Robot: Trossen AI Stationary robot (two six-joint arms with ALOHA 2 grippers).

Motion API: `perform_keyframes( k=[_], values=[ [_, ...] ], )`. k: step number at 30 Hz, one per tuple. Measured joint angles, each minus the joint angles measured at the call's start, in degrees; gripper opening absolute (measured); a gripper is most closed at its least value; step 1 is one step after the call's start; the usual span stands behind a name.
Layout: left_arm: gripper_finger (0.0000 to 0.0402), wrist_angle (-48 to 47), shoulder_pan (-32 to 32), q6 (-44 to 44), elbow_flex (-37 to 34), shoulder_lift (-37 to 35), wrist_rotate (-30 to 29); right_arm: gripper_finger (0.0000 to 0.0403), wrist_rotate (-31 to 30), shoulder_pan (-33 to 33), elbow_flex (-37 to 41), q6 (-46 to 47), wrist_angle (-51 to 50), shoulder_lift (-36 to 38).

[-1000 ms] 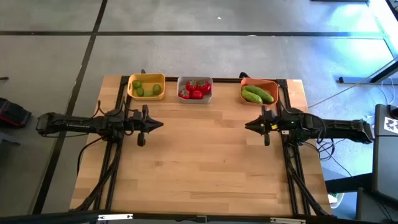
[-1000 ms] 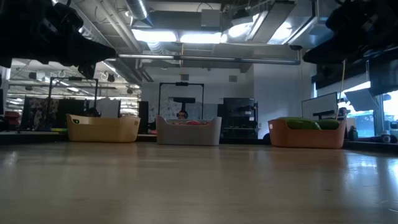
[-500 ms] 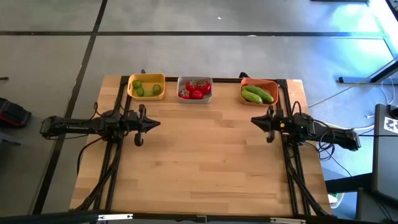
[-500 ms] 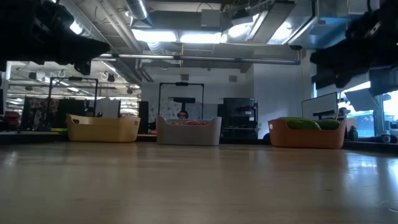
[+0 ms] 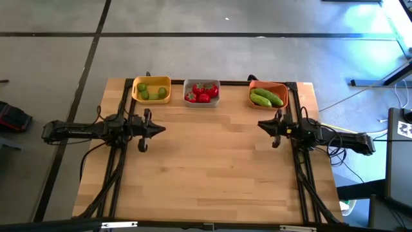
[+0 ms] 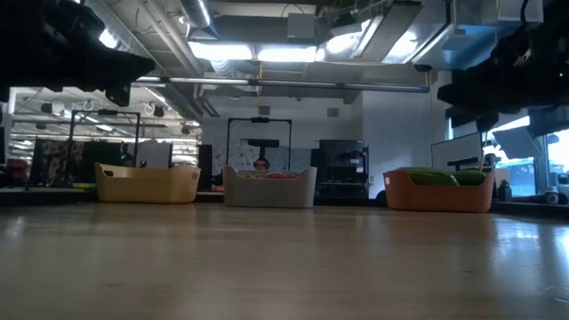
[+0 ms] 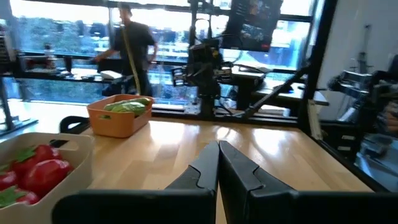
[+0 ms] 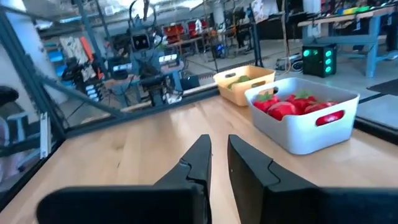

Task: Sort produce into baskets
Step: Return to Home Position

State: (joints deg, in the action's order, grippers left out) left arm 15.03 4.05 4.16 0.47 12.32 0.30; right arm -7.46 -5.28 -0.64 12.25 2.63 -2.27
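Three baskets stand in a row at the table's far edge. The yellow basket [image 5: 151, 89] holds limes [image 5: 150, 92]. The light grey basket [image 5: 201, 92] holds tomatoes [image 5: 203, 93]. The orange basket [image 5: 268, 95] holds cucumbers [image 5: 266, 98]. My left gripper [image 5: 162, 129] hangs shut and empty above the table's left middle, pointing right; its fingertips meet in the left wrist view [image 7: 217, 145]. My right gripper [image 5: 260, 124] hangs empty near the orange basket, pointing left; only a narrow slit shows between its fingertips [image 8: 218, 140].
Bare wood [image 5: 212, 167] lies between the arms and toward the near edge. Dark rails [image 5: 302, 174] run along the table's left and right sides under the arms. A person [image 7: 134, 43] stands in the room beyond the table.
My right gripper has drawn back toward the table's right edge and a little toward the far edge, its arm folding in. My left gripper has stayed almost in place. The baskets and produce have stayed put.
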Motion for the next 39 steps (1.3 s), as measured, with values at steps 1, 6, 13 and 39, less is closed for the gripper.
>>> perform_keyframes(
  k=[1, 6, 13, 39],
  values=[
    [0.0003, 0.0, 0.0, -0.2, 0.0, 0.0, 0.7, 0.0049, 0.5, 0.0, 0.0, -0.1, -0.2, -0.4],
    [0.0003, -3.0, 0.1, -0.7, 0.1, 0.0, 0.6, 0.0049, 1.0, 0.0, 0.1, -0.2, -0.3, -1.0],
    [0.0003, -9.3, 0.1, -0.2, 0.1, 0.2, 0.6, 0.0049, 1.0, 0.0, 0.1, -0.2, 0.0, -1.0],
    [0.0003, -14.5, 0.1, 0.2, 0.1, 0.4, 0.3, 0.0049, 1.0, 0.0, 0.2, -0.1, 0.1, -1.0]
  ],
)
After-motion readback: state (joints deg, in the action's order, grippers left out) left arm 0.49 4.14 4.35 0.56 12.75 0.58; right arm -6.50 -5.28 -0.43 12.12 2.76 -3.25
